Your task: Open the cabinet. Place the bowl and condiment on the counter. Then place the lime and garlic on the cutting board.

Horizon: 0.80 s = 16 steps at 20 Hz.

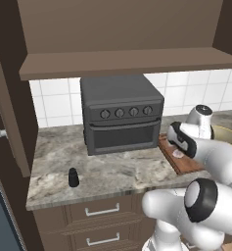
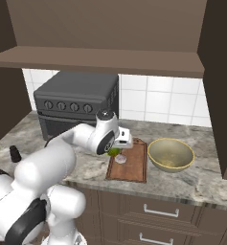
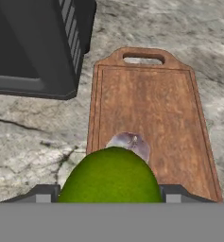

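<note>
Gripping lime (image 3: 111, 176), claw (image 3: 111, 193) over cutting board (image 3: 151, 104).

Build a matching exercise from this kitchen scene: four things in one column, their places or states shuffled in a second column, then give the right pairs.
Things:
1. lime
2. garlic
3. bowl
4. condiment

Places or states:
A. standing alone on the counter, in front of the toaster oven and to its left
B. lying on the cutting board
C. between the gripper's fingers, above the board
D. on the counter beside the board

Pairs: 1-C, 2-B, 3-D, 4-A
</note>
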Motion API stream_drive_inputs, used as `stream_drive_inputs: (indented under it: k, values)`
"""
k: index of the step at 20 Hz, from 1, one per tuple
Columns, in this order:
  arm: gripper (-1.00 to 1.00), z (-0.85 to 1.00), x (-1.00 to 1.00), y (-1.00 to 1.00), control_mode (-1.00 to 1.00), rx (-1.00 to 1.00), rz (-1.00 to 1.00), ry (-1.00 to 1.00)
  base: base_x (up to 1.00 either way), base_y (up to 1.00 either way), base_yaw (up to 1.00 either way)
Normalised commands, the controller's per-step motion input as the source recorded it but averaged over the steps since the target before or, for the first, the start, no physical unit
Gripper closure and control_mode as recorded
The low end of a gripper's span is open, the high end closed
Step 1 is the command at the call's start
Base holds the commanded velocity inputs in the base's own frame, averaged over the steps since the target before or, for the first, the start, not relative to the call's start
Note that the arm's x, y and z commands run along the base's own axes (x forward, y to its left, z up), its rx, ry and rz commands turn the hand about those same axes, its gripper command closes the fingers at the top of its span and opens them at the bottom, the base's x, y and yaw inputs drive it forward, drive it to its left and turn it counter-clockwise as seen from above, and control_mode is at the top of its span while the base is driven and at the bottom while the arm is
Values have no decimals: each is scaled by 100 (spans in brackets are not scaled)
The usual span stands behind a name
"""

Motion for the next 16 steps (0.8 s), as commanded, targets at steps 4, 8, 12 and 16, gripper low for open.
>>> stream_drive_inputs:
  k: [4, 8, 12, 16]
  values:
    - [100, 0, 0, -59, -100, 0, 0, 0, 0, 0, 0]
    - [100, 0, -1, -47, -100, 0, 0, 0, 0, 0, 0]
    - [100, 0, 0, -19, -100, 0, -2, 0, 0, 0, 0]
    - [100, 1, 0, 0, -100, 0, 0, -1, 0, 0, 0]
